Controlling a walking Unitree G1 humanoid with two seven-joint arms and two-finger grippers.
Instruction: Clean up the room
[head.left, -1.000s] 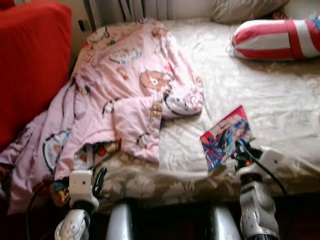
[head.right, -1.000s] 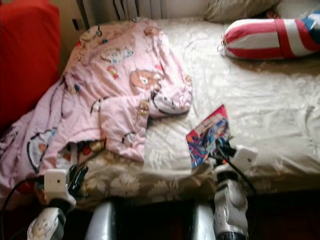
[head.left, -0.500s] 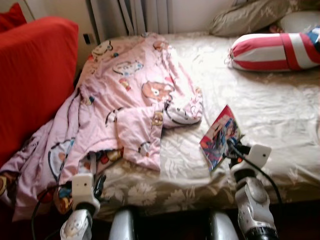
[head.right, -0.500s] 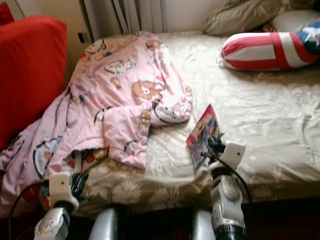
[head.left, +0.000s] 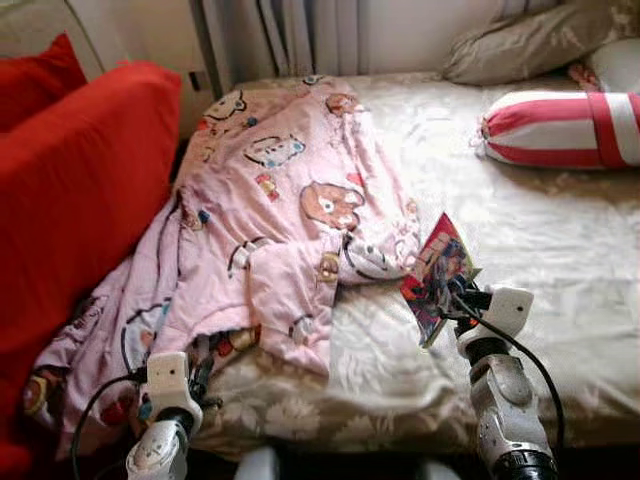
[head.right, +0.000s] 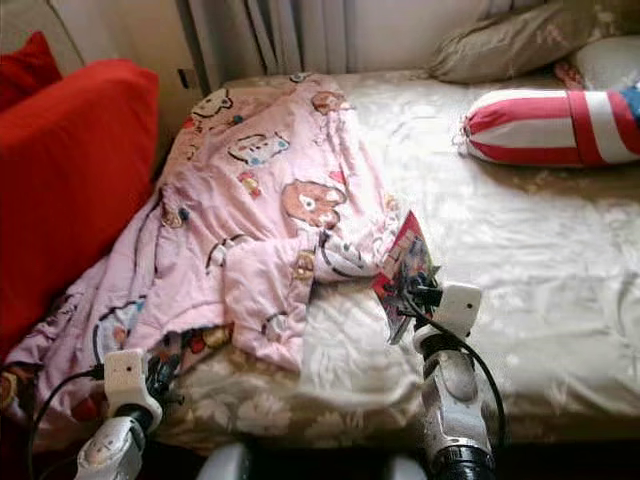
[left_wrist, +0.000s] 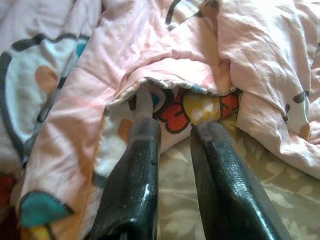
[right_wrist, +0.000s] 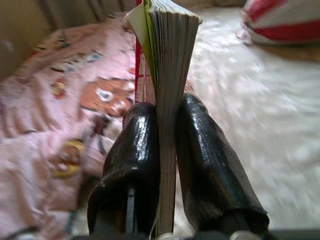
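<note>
Upright over the bed (head.left: 560, 230), the right gripper (right_wrist: 167, 130) clamps its fingers (right_wrist: 137, 150) on a comic book (head.left: 438, 275) (held on edge, beside the pink blanket (head.left: 290, 200)). Lower down, the left gripper (left_wrist: 172, 135) points at the blanket's hem, fingers slightly apart.

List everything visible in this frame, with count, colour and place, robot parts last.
blanket: 1, pink with cartoon prints, crumpled on the bed's left side, hanging over its near edge
bed sheet: 1, beige floral, covering the bed
bolster pillow: 1, red and white striped, far right of the bed
pillows: 2, one beige and one pale grey, at the bed's head
cushions: red, left of the bed
curtain: 1, pale, behind the bed
book: 1, colourful cover, tilted up off the sheet
right pincer: 1, black, shut on the book
left pincer: 1, black, open at the blanket's hanging edge
</note>
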